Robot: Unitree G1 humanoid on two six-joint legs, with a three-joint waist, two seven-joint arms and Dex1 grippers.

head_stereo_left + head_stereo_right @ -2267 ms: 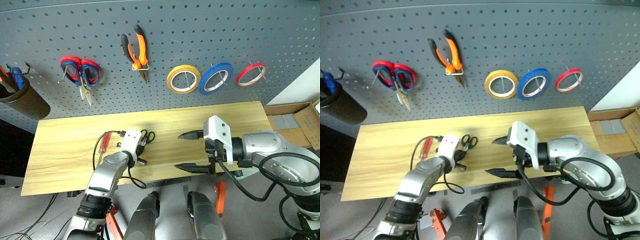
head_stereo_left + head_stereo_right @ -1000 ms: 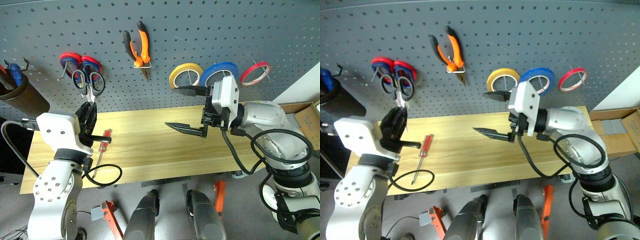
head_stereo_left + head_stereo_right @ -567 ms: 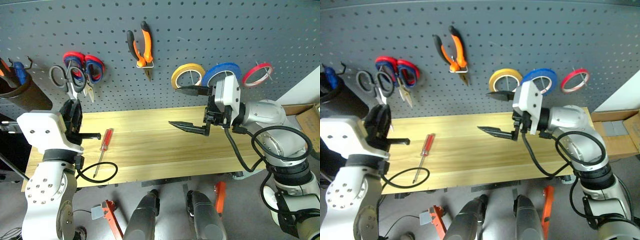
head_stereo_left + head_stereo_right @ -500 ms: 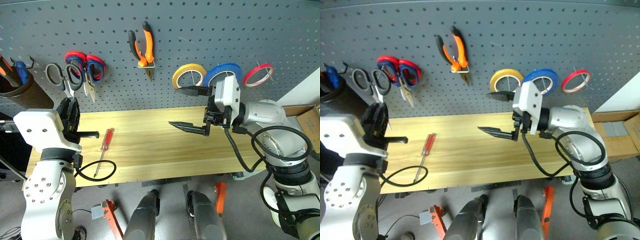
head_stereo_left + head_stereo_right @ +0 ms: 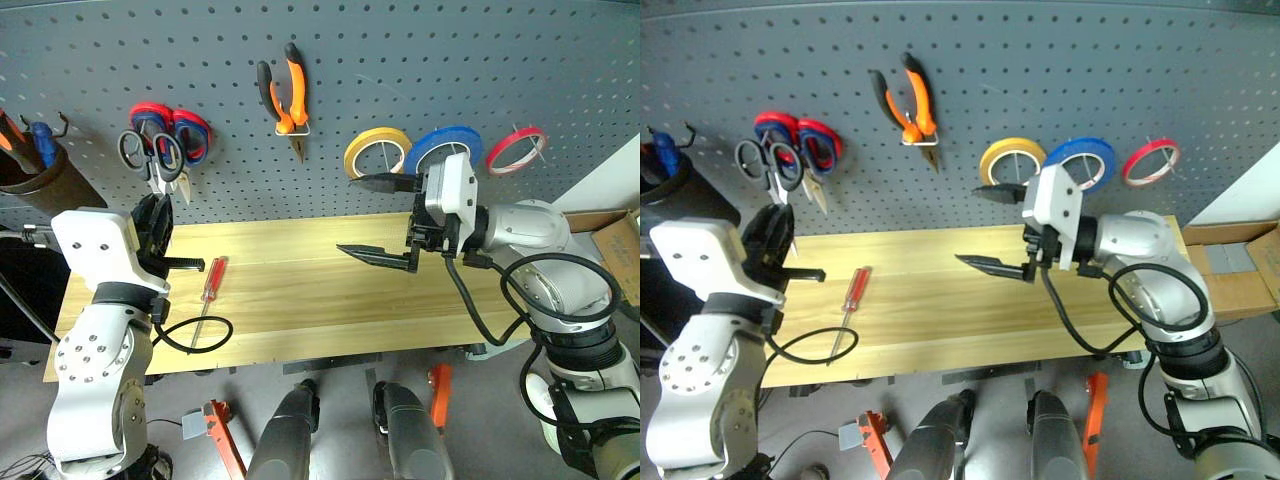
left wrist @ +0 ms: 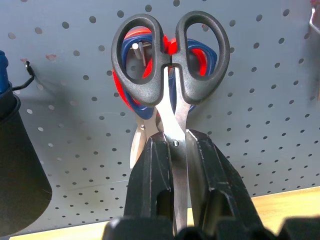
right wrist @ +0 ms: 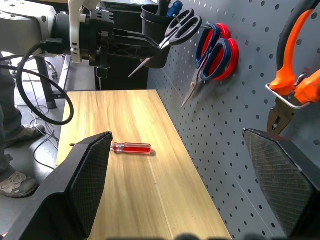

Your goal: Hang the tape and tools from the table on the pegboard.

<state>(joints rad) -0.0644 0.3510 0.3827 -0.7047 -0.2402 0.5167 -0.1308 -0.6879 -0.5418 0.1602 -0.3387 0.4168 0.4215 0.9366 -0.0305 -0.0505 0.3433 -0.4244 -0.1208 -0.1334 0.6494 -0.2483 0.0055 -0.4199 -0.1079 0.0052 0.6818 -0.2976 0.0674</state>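
The screwdriver (image 5: 207, 285) with the clear red handle lay on the left part of the wooden counter (image 5: 300, 310), nearest of the tools, with a black cable looped beside its tip. Above the counter's left end the left gripper (image 6: 174, 145) had its jaws clenched on the blades of the black-handled scissors (image 6: 170, 60), handles up, held just in front of the red-and-blue scissors (image 5: 180, 135) hanging on the pegboard (image 5: 400, 60). Over the middle of the counter the right gripper (image 5: 380, 217) hung with its jaws released, spread wide and grasping nothing. Farther back on the pegboard hung the orange-and-black pliers (image 5: 285, 95), a yellow tape roll (image 5: 375, 153), the blue tape (image 5: 440, 148) and a thin red tape roll (image 5: 515, 148).
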